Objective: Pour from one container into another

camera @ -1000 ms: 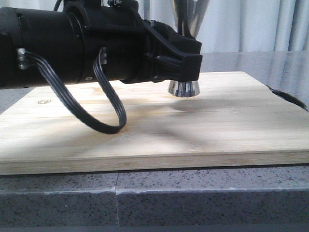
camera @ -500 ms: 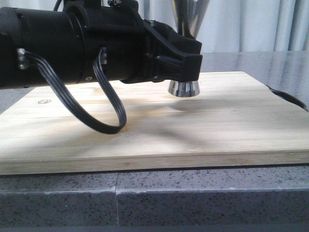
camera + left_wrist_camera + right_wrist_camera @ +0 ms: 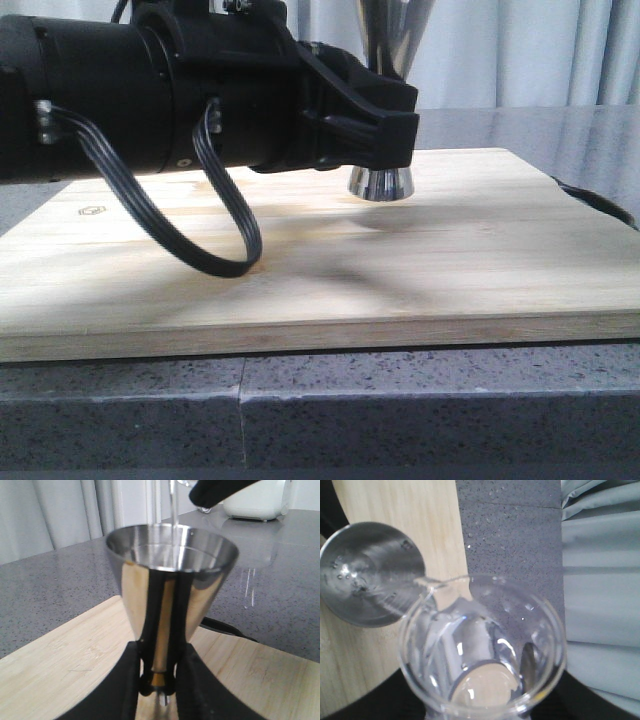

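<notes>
Steel jigger (image 3: 170, 580) is held upright above the wooden board (image 3: 400, 260) on the counter (image 3: 560, 125), left gripper (image 3: 157, 680) jaws clamped at its waist. Glass beaker (image 3: 485, 650) is tipped above it in the right gripper, lip over the jigger's rim, thin clear stream falling in. Right jaws hidden below the beaker.

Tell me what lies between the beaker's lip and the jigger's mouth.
A thin stream of clear liquid falls from the beaker into the jigger, shown in the left wrist view.
</notes>
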Tool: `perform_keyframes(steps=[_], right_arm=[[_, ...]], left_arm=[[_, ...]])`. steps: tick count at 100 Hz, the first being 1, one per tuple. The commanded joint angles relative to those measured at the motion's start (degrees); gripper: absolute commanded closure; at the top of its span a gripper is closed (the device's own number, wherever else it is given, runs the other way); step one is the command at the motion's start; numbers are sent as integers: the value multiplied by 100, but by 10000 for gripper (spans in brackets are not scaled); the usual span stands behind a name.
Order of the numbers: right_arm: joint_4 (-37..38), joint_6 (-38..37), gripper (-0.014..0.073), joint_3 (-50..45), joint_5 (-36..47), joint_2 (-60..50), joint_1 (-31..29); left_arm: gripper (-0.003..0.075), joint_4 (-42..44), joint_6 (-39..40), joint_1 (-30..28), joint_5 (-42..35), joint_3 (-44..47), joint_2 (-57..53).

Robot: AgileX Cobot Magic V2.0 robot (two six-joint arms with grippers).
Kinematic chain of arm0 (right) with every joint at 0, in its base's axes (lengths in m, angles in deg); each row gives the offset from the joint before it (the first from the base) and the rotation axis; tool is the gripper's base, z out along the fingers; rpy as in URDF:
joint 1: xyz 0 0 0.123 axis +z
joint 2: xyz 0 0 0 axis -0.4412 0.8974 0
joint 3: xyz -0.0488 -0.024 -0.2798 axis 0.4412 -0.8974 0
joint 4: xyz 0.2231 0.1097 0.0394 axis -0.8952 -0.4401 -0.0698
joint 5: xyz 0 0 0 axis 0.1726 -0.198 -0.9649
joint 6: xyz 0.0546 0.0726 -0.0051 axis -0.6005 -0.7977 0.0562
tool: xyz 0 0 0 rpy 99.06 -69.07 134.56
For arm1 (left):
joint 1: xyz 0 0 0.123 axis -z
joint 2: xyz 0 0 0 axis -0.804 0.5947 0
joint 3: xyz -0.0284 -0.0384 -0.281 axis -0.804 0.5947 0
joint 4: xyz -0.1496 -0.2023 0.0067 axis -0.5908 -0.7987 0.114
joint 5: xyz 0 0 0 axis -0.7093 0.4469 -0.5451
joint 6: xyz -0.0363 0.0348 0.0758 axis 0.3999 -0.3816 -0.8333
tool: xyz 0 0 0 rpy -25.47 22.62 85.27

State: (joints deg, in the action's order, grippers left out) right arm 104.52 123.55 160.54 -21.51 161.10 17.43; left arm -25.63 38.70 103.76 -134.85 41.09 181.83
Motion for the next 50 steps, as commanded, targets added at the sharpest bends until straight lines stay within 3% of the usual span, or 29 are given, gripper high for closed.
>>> perform_keyframes(steps=[1,50], right_arm=[[244,60,388,219,260,-142,10],[412,60,388,219,238,-142,70]], left_arm=[[739,-42,52,34,-486,-161,-189],[739,-42,60,34,-486,-161,-189]])
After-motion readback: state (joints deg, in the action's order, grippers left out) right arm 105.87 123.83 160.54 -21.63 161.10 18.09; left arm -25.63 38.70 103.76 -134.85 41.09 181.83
